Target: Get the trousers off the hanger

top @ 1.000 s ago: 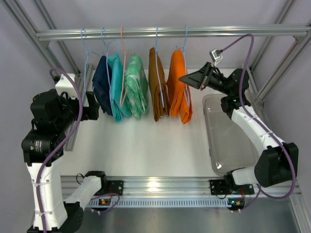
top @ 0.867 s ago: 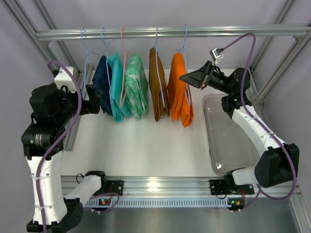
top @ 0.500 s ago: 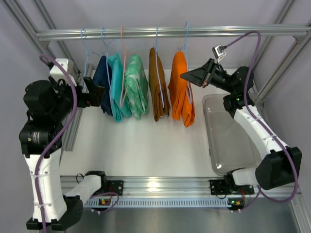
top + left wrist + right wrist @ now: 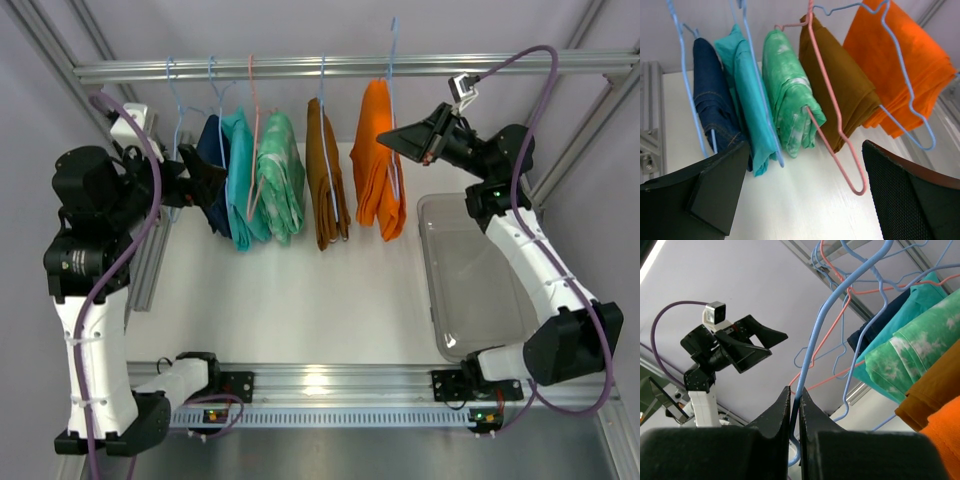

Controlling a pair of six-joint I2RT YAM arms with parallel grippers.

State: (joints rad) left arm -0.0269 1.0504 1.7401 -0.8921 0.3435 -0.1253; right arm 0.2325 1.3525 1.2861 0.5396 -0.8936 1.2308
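The bright orange trousers (image 4: 377,160) hang folded over the light-blue wire hanger (image 4: 391,60), whose hook now stands above the rail. My right gripper (image 4: 385,139) is shut on the hanger's wire (image 4: 802,385) and holds it up beside the trousers, whose orange edge shows at the lower right of the right wrist view (image 4: 942,440). My left gripper (image 4: 205,183) is open and empty by the dark blue garment at the left. In the left wrist view the trousers (image 4: 900,65) and hanger (image 4: 900,85) show at the upper right.
The aluminium rail (image 4: 300,68) carries a brown-ochre garment (image 4: 325,180), a teal garment on a light-blue hanger, a green patterned one on a pink hanger (image 4: 835,115), and a navy garment (image 4: 207,160). A clear plastic bin (image 4: 470,290) sits on the table at the right.
My right gripper has lifted the blue hanger with the orange trousers up and slightly right, raising its hook above the rail. My left arm has risen and moved toward the navy garment.
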